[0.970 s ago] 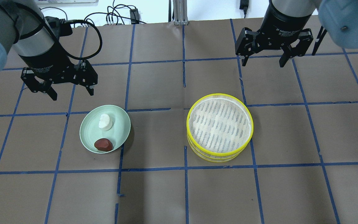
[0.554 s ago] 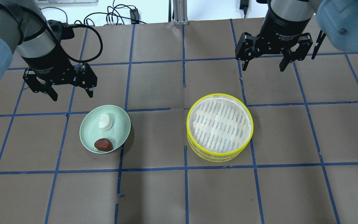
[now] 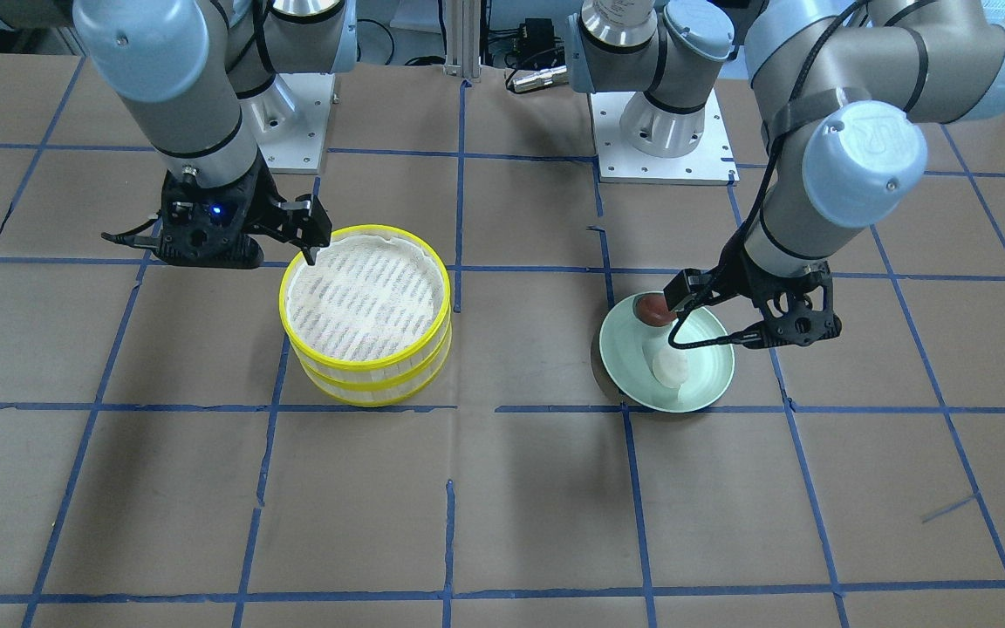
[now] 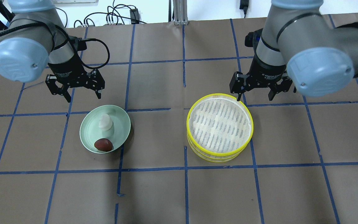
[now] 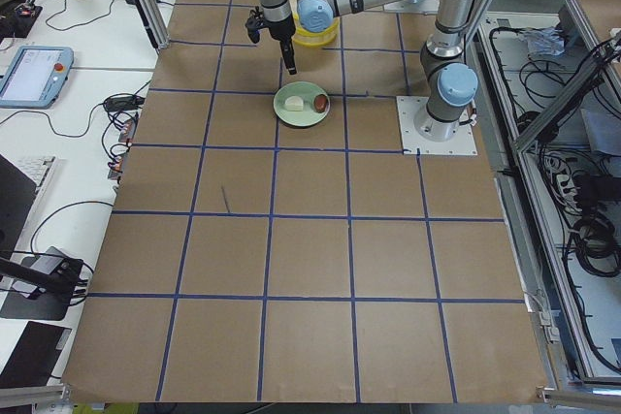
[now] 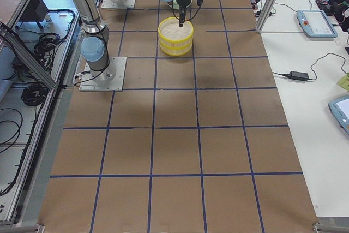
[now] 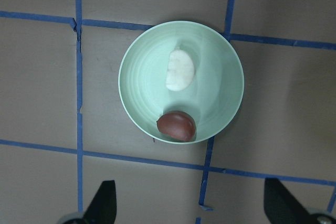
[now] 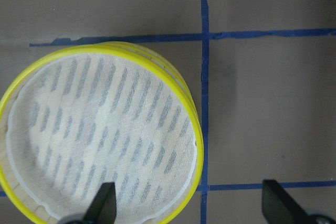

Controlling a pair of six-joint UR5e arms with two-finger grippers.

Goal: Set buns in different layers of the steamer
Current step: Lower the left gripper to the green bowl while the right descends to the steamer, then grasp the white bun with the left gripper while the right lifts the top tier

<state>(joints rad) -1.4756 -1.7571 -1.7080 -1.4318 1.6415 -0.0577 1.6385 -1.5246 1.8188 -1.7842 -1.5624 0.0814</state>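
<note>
A white bun (image 4: 105,122) and a dark reddish-brown bun (image 4: 103,144) lie in a pale green plate (image 4: 120,124) on the left. The two steamer layers are stacked on the right, the top layer (image 4: 219,124) empty and the lower layer (image 4: 217,157) showing only its side. My left gripper (image 4: 83,97) is open and empty, high above the plate's near rim. My right gripper (image 4: 254,98) is open and empty at the steamer's far right rim. The left wrist view shows the plate (image 7: 134,87) with both buns; the right wrist view shows the top layer (image 8: 100,140).
The brown table is marked by a blue tape grid (image 4: 185,168). Cables (image 4: 117,15) lie past the far edge. The arm bases (image 3: 659,131) stand on the robot's side of the table.
My left gripper has moved right and toward the plate. My right gripper has moved down to the steamer's far rim. Both stay open. Buns and steamer have not moved.
</note>
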